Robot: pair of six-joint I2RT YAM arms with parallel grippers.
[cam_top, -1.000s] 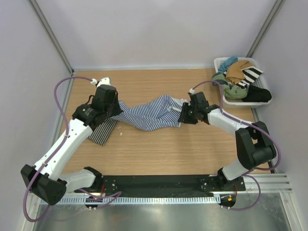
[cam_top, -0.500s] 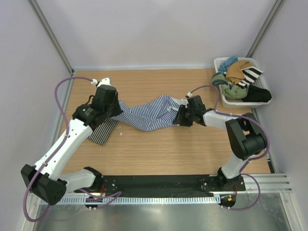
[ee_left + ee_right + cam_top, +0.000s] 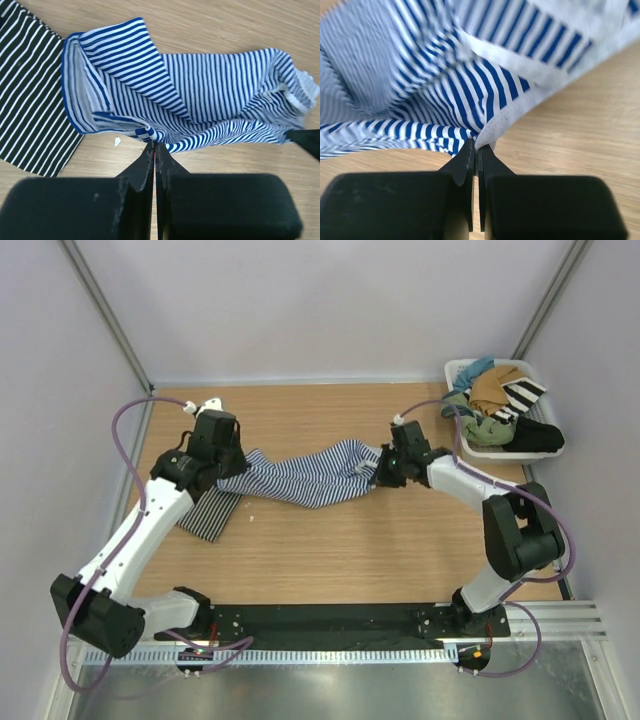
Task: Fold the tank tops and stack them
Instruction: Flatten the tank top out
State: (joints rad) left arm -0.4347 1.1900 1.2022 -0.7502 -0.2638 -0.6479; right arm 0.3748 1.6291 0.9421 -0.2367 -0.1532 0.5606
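Top external view, from the left: the black-and-white tank top (image 3: 210, 513) lies flat on the wooden table (image 3: 350, 550) near its left edge, partly under the left arm. Its upper right corner is tucked beneath the left end of the blue-and-white tank top (image 3: 305, 475). The left gripper (image 3: 230, 466) is raised at that left end. In the left wrist view its fingers (image 3: 145, 162) are pressed together on a bunched fold of blue-striped hem, with the black-and-white tank top (image 3: 30, 100) spread on the wood just to the left. The blue-and-white tank top (image 3: 210, 90) stretches across the middle of the table as a crumpled, twisted band, resting on the wood between the two arms. At its right end the right gripper (image 3: 383, 473) meets the cloth. In the right wrist view its fingers (image 3: 466, 160) are clamped on a pinch of the white trim and striped fabric (image 3: 445, 90), just above the tabletop. Farther right, in the far corner, a white basket (image 3: 458, 367) holds a heap of tan, green, teal and black clothes and a piece of wide-striped cloth (image 3: 525, 392).
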